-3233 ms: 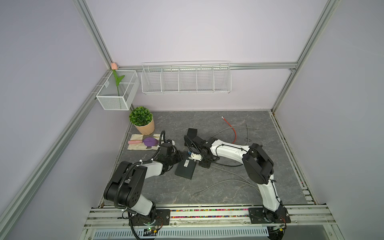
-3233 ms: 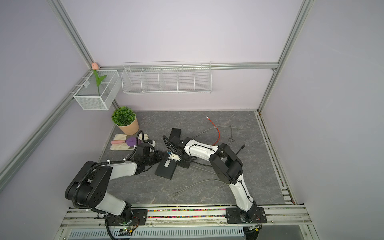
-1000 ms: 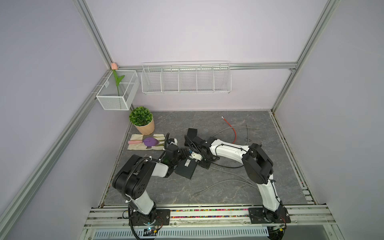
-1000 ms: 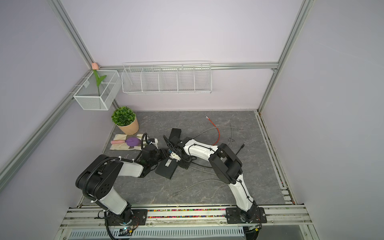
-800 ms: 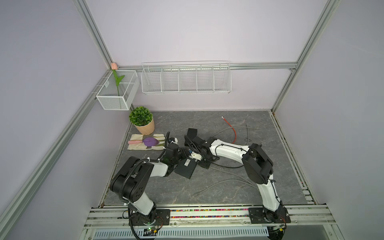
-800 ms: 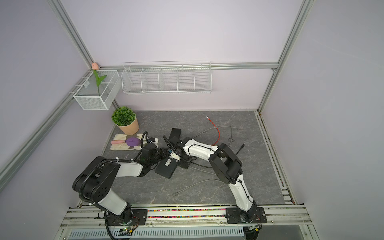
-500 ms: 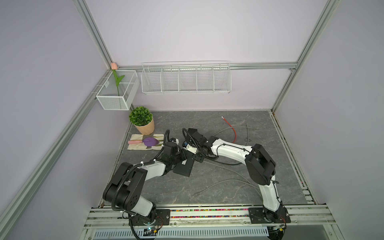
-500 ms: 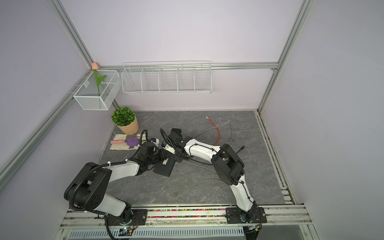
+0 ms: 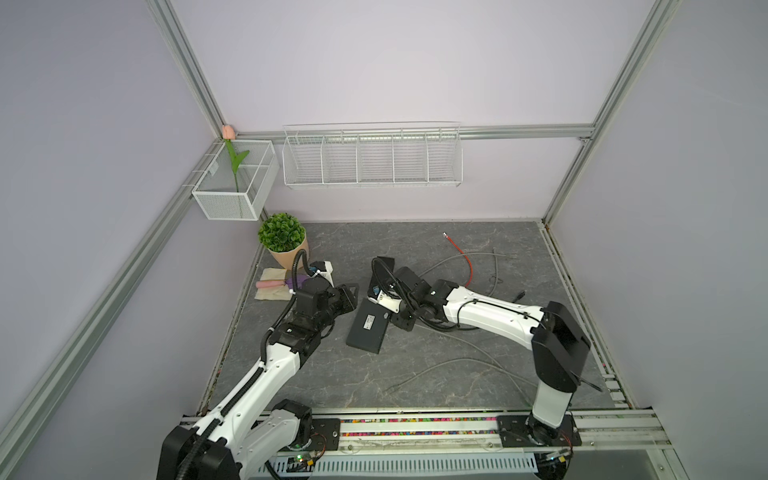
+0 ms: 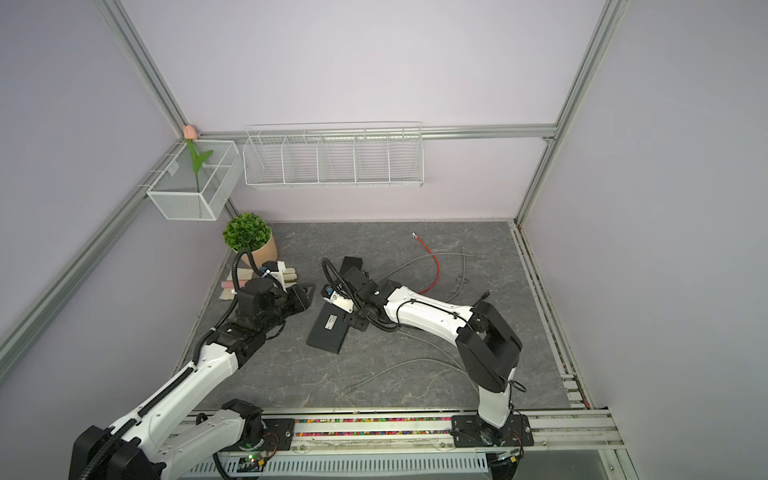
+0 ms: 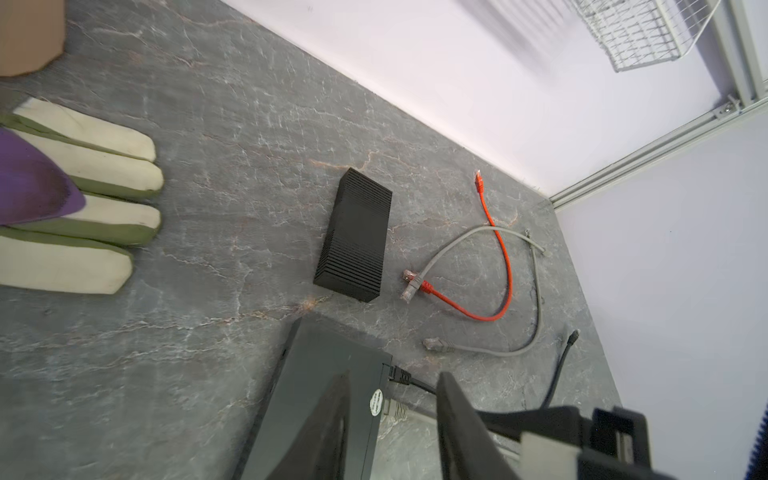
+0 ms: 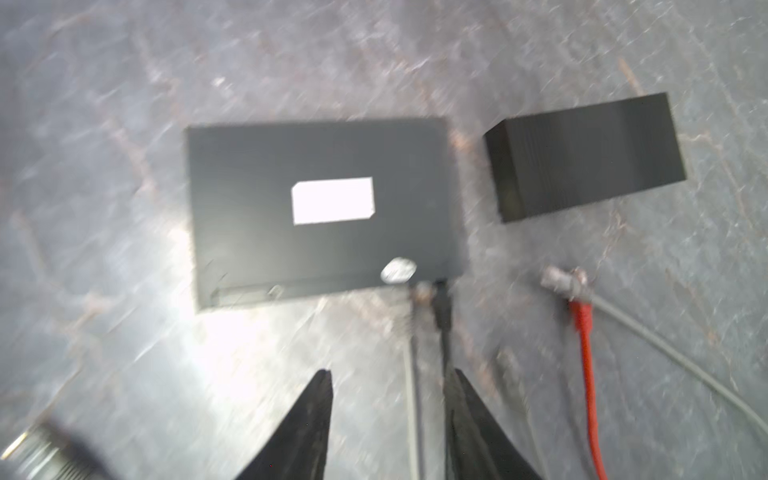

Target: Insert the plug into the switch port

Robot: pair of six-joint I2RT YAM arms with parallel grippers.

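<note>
The switch (image 9: 368, 328) (image 10: 330, 328) is a flat black box with a white label, lying on the grey floor between both arms. A black plug (image 11: 400, 375) (image 12: 440, 301) and a grey plug (image 11: 395, 409) (image 12: 420, 293) sit side by side in ports at one corner of its edge. My left gripper (image 9: 351, 296) (image 11: 394, 376) hovers open just left of the switch, holding nothing. My right gripper (image 9: 405, 324) (image 12: 390, 372) is open a little behind the plugs. The two cables run between its fingers (image 12: 469, 415), ungripped.
A black block (image 11: 357, 237) (image 12: 582, 158) lies beyond the switch. A red cable (image 9: 461, 257) (image 11: 498, 249) and loose grey cables (image 9: 465, 361) trail over the right half of the floor. A potted plant (image 9: 282, 237) and a glove (image 11: 83, 178) sit at the back left.
Both grippers have opened. The right one has let go at the plugs and drawn back from the switch. The left one has lifted off the switch and pulled back to its left.
</note>
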